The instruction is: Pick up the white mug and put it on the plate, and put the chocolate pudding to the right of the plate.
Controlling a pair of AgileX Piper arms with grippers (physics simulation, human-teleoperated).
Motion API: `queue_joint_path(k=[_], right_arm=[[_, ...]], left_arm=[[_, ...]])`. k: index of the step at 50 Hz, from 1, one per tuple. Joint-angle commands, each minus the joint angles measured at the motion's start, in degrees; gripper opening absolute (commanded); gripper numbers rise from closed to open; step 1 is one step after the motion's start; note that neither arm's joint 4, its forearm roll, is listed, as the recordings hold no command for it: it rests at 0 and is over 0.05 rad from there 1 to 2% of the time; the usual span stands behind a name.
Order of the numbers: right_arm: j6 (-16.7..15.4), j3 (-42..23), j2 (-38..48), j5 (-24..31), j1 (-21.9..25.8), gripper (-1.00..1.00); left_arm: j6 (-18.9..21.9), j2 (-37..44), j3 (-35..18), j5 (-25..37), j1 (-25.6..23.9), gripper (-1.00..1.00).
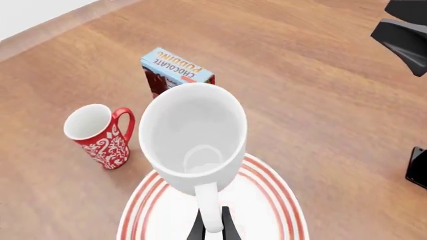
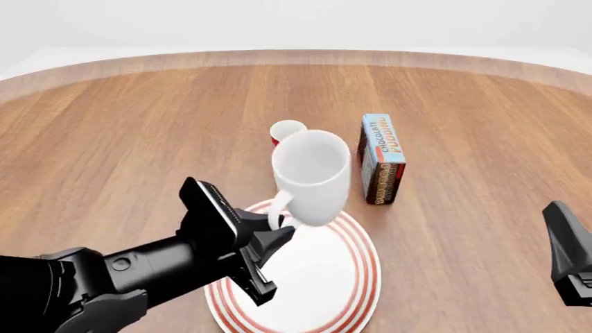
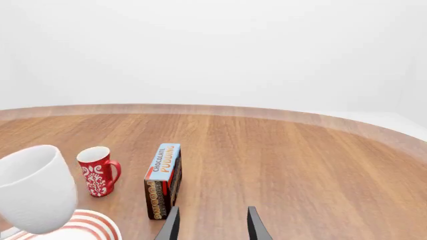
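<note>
Left claw (image 2: 277, 239) grips the white mug (image 2: 312, 177) by its handle, above the red-ringed plate (image 2: 356, 291); lower gently, level. Right claw (image 3: 212, 220) is wide, empty.

The pudding (image 2: 382, 159) stood just past the plate (image 2: 356, 291), the red mug (image 2: 285, 131) close beside it. Open table (image 2: 481, 139) lay right of both; the held mug (image 2: 312, 177) hung over the plate's far rim.
</note>
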Motion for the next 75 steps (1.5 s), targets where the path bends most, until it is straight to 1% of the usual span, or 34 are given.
queue_joint_path(k=[1,15,31,36,40,65,75], right_arm=[[0.0,0.0,0.0,0.0,0.0,1.0],[0.0,0.0,0.0,0.0,0.0,1.0],[0.0,0.0,0.0,0.0,0.0,1.0],[0.0,0.0,0.0,0.0,0.0,1.0],[0.0,0.0,0.0,0.0,0.0,1.0],[0.0,0.0,0.0,0.0,0.0,1.0],[0.0,0.0,0.0,0.0,0.0,1.0]], left_arm=[[-0.1,-1.8,2.1,0.6,0.5,-1.0],[-1.3,-1.4,4.5,-0.6,0.8,-1.0],[-2.5,0.4,5.7,-1.5,0.6,-1.0],[-3.1,2.3,6.5,-3.0,0.5,-1.0],[-3.2,1.8,6.5,-2.5,0.7,-1.0],[-6.5,7.0,8.9,-8.3,0.3,-1.0],[-7.2,7.6,9.4,-8.9,0.4,-1.0]])
